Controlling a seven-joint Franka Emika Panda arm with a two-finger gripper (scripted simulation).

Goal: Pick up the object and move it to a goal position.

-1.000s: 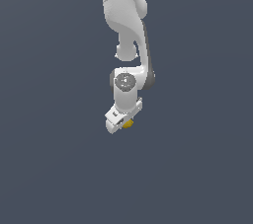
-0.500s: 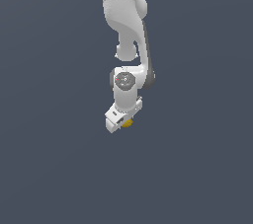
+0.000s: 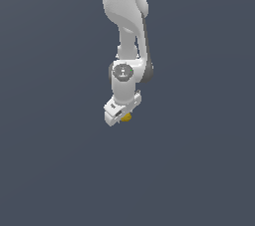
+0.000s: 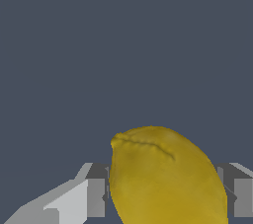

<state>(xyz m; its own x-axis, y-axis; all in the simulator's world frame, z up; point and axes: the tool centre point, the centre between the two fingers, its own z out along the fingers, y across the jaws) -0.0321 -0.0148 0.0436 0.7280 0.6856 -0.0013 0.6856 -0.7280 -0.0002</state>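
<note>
The object (image 4: 165, 178) is a yellow-orange roundish lump with a small crease near its tip. It fills the space between the two grey fingers (image 4: 94, 196) in the wrist view, and both press against its sides. In the exterior view only a small yellow patch of the object (image 3: 126, 117) shows under the white hand. My gripper (image 3: 122, 115) hangs from the white arm near the middle of that view, shut on the object. The fingertips themselves show on either side of the lump in the wrist view.
A plain dark grey-blue surface (image 3: 60, 160) fills both views all around the arm. No other objects, containers or edges show. No goal marker is visible.
The hand and the yellow lump have risen very slightly in the exterior view. The grip looks unchanged.
</note>
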